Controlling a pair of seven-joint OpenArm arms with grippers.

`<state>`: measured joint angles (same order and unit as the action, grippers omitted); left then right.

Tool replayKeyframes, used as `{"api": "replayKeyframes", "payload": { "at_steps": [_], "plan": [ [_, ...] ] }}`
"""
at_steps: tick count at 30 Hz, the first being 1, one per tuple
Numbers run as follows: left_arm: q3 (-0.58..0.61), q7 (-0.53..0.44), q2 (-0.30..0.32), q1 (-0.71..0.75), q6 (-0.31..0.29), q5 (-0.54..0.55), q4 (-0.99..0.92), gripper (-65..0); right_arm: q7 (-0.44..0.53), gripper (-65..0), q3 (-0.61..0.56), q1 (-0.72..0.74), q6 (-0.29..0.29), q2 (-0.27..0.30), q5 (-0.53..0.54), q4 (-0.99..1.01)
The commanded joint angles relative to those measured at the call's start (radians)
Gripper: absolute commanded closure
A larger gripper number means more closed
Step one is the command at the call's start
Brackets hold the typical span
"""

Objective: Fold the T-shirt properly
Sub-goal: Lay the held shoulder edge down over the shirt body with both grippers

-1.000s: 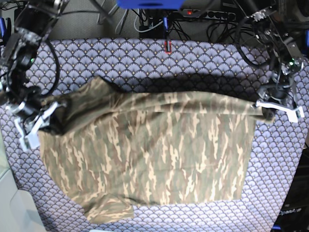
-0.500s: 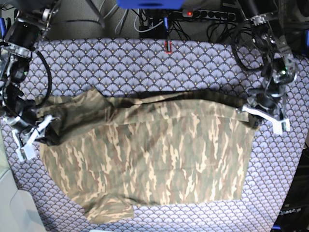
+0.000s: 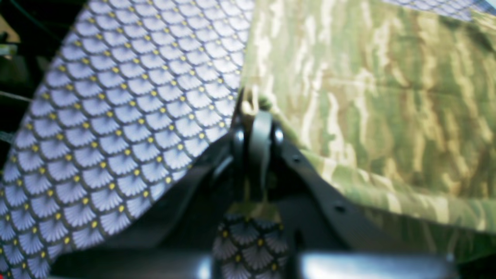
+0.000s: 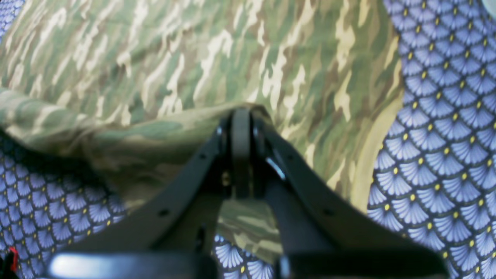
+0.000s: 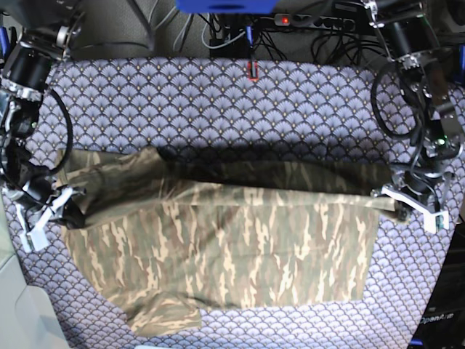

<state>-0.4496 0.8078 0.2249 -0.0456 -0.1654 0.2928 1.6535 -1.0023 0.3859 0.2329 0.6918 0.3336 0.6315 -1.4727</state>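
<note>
Purple-grey tablecloth (image 5: 218, 94) covers the table, and the camouflage T-shirt (image 5: 240, 247) lies across its middle with its far edge lifted and folded toward the near hem. Left gripper (image 5: 396, 201) and right gripper (image 5: 62, 203) each have jaws clamped on that lifted edge at opposite ends.

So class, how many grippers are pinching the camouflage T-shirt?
2: the left gripper grips the camouflage T-shirt at the base view's right edge; the right gripper grips its opposite side.
</note>
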Motion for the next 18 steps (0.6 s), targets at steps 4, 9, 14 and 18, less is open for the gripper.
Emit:
{"api": "replayKeyframes", "payload": {
  "at_steps": [4, 9, 14, 18],
  "plan": [
    [0.038, -0.034, 0.000, -0.032, -0.001, -0.002, -0.029, 0.0, 0.063, 0.0, -0.055, 0.055, 0.006, 0.014, -0.031, -0.009],
    [0.105, -0.037, 0.005, -0.069, 0.007, -0.002, -0.077, 0.0, 0.075, 0.0, -0.094, 0.095, 0.006, -0.034, -0.180, -0.009],
    [0.099, -0.037, 0.006, -0.139, 0.007, -0.004, -0.137, 0.0, 0.075, 0.0, -0.092, 0.142, 0.006, -0.061, -0.270, -0.009],
    [0.102, -0.035, 0.006, -0.179, 0.002, -0.065, -0.154, 0.0, 0.075, 0.0, -0.092, 0.173, 0.006, -0.066, -0.321, -0.009]
  ]
}}
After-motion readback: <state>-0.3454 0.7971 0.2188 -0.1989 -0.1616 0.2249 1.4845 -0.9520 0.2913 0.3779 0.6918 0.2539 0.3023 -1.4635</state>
